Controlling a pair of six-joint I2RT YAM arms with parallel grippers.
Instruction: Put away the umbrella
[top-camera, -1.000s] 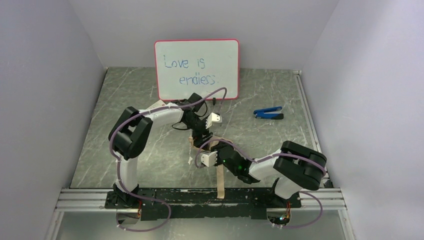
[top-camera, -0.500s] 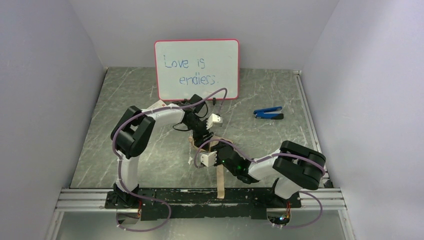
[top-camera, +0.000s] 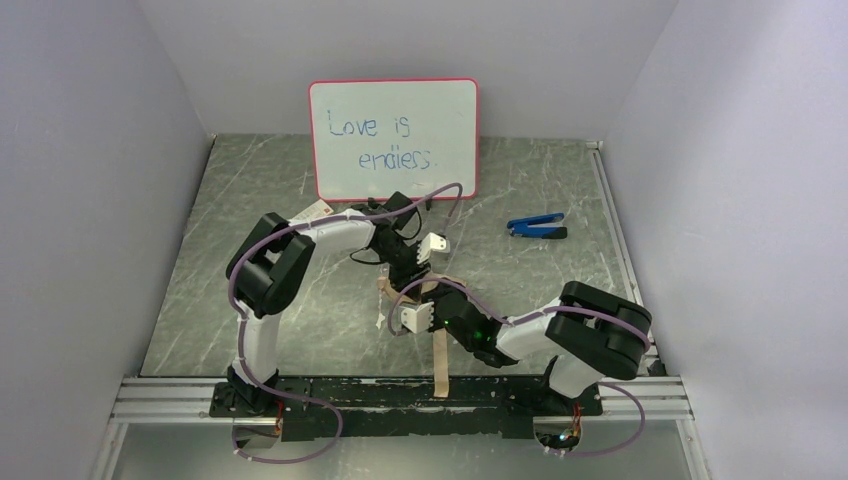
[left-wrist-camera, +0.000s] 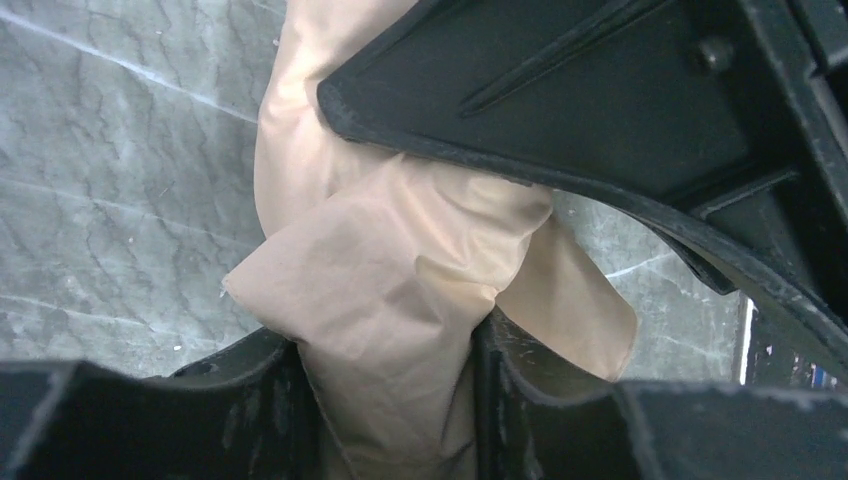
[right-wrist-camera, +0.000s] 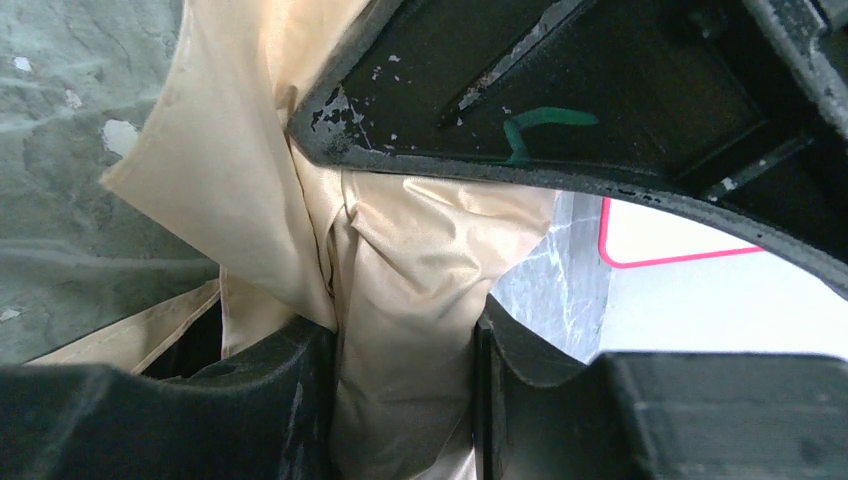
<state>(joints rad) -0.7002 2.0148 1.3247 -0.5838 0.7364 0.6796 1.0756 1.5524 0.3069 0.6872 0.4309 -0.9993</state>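
- The umbrella (top-camera: 440, 356) lies as a narrow tan bundle at the middle of the surface (top-camera: 300, 300). Its long end points toward 6 o'clock and reaches the near edge between the two arm bases.
- Your left end effector (left-wrist-camera: 400, 260) is clamped on a fold of the tan fabric, at the bundle's 12 o'clock end in the overhead view. The cloth fills the gap between its fingers.
- Your right end effector (right-wrist-camera: 400, 270) is also closed on tan fabric, just toward 3 o'clock of the left one. The two grips sit close together on the same bundle.
- Done so far, as I judge it: the canopy is collapsed and the umbrella is nowhere near spread out.
- Left to do, as I judge it: both wrist views show loose flaps sticking out at about 9 and 3 o'clock of the pinched cloth. The fabric needs gathering or wrapping tight, and then the bundle needs setting down.
- No sleeve, strap or case shows in any view, so I cannot tell where you are meant to stow it.
- The whiteboard (top-camera: 393, 138) stands at 12 o'clock against the back wall. It has a pink frame and reads "Love is endless." in blue handwriting.
- A blue-and-black clip tool (top-camera: 537, 226) lies at about 2 o'clock of the umbrella, well apart from it, and bears no readable text.
- No brand or label can be read on the umbrella. A small green mark shows on the right end effector's upper finger, but it spells nothing.
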